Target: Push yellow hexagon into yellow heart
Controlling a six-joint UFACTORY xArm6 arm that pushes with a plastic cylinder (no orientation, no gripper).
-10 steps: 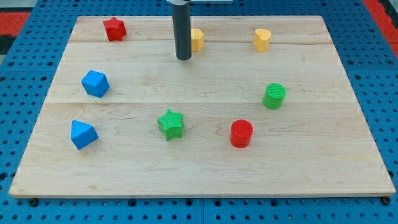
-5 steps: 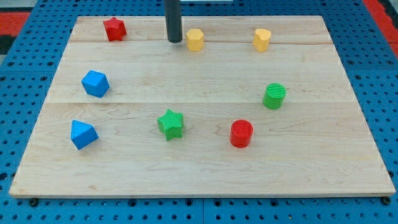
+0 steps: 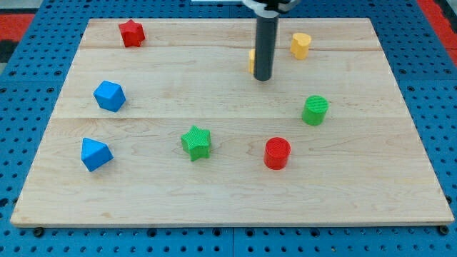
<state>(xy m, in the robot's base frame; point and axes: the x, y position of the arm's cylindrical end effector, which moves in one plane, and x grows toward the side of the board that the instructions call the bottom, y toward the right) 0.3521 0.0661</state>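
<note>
The rod comes down from the view's top, and my tip [image 3: 263, 77] rests on the wooden board [image 3: 371, 178] in its upper middle part; being a bare rod, it grasps nothing. The yellow hexagon [image 3: 252, 61] is almost wholly hidden behind the rod, with only a thin yellow sliver showing at the rod's left edge, so whether the tip touches it cannot be told. The yellow heart [image 3: 300, 45] stands near, up and to the view's right of the rod, apart from the hexagon. Elsewhere on the board lie a red star [image 3: 131, 33], two blue blocks [image 3: 109, 96] [image 3: 95, 154] at the left, a green star [image 3: 196, 142], a red cylinder [image 3: 277, 153] and a green cylinder [image 3: 315, 110].
</note>
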